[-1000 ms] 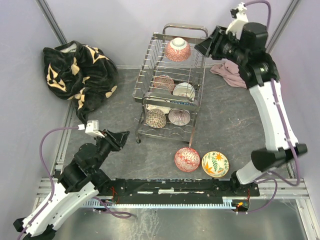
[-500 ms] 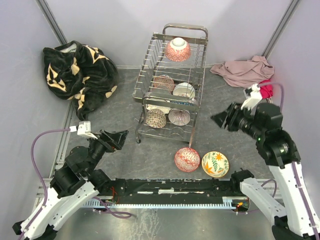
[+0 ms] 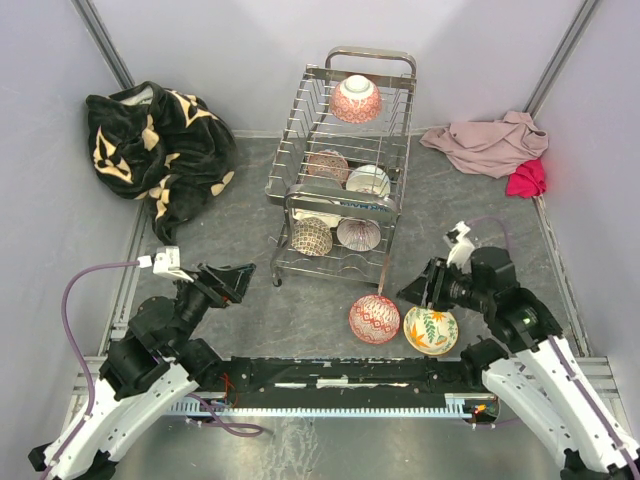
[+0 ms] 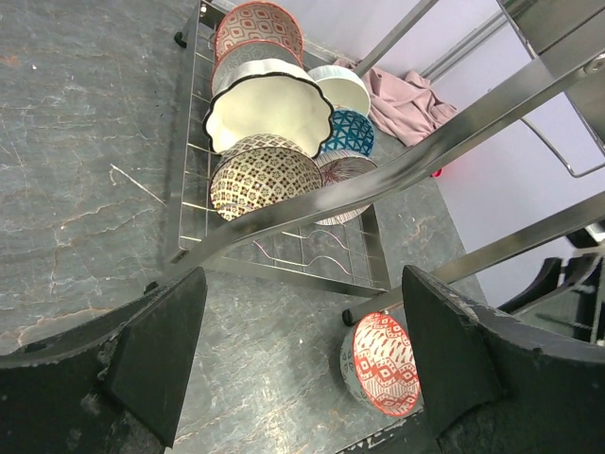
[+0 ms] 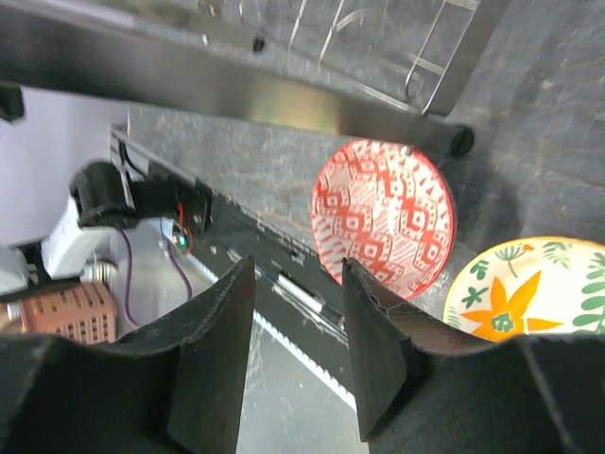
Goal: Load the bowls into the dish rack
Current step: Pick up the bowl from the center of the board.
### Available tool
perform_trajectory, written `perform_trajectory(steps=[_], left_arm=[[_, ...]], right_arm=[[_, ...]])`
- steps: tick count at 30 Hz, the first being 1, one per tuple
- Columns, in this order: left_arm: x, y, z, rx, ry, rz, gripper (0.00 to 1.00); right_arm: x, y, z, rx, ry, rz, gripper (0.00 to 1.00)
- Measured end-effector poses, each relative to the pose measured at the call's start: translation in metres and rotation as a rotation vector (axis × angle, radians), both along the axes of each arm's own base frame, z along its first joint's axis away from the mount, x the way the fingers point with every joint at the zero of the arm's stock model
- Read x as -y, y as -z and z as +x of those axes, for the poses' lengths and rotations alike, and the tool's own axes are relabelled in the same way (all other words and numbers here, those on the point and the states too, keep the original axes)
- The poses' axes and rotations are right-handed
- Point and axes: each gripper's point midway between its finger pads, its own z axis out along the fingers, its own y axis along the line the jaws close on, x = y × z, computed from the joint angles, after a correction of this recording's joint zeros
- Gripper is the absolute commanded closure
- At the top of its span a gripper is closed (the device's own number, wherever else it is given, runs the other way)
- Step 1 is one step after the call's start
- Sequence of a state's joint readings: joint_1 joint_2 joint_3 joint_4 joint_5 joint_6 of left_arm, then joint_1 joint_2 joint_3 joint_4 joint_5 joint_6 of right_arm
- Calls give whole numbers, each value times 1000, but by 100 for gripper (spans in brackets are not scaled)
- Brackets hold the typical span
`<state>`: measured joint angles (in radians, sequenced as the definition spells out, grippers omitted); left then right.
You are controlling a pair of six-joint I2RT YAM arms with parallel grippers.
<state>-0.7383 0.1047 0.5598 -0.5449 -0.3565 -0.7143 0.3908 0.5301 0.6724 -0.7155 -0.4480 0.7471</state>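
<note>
Dish rack [image 3: 300, 130] stands upright on its feet at the middle of the worktop [image 3: 460, 230], its long axis running away from the arms.

Upper tier: one red-and-white bowl [image 3: 356, 98] sits at the far end.

Lower tier: a cluster of bowls stands on edge.
- A white scalloped bowl [image 4: 269, 113] with a dark rim has a brown patterned bowl [image 4: 265, 182] directly in front of it, and the two touch.
- To their right are a plain white bowl [image 4: 342, 87], a teal patterned bowl [image 4: 346, 132] and a striped bowl [image 4: 340, 170].
- A red diamond-pattern bowl [image 4: 257, 26] closes the far end of the row.
- Whether more bowls lie behind these cannot be told.

Outside the rack: two bowls rest on the worktop, just off its near right corner. The red geometric bowl [image 3: 374, 319] sits mouth up, close to the rack's near right foot. The yellow floral bowl [image 3: 430, 329] sits just beside it on the right, also mouth up.

Left gripper [image 3: 238, 280] is raised at the near left and faces the rack's near end, well apart from it. Its jaws are spread wide, with nothing between them.

Right gripper [image 5: 295, 284] hangs over the two loose bowls. Its jaws are partly apart and empty, and touch neither bowl.

Other items:
- A black blanket [image 3: 160, 150] with tan figures is heaped in the far left corner.
- A pink cloth [image 3: 490, 142] and a red cloth [image 3: 527, 178] lie together at the far right, by the wall.
</note>
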Motion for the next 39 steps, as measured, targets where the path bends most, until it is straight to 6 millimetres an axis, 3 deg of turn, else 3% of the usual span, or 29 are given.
perform_trajectory(steps=[8, 13, 17, 21, 24, 29, 39], left_arm=[[1, 1, 1, -5, -1, 5, 10], [1, 3, 2, -12, -2, 11, 10], [1, 4, 2, -14, -4, 13, 10], [0, 4, 2, -15, -6, 15, 10], [1, 5, 2, -20, -7, 19, 10], [1, 7, 3, -25, -7, 25, 10], [3, 13, 4, -35, -4, 31, 10]], right_arm=[[-36, 55, -32, -77, -187, -113, 52], [-63, 74, -60, 32, -309, -236, 53], [-77, 92, -72, 149, -333, -368, 53], [-83, 112, -70, 241, -306, -547, 53], [-91, 111, -62, 318, -256, -633, 53], [-100, 106, -52, 383, -194, -675, 53], [-103, 132, -50, 383, -203, -759, 60]])
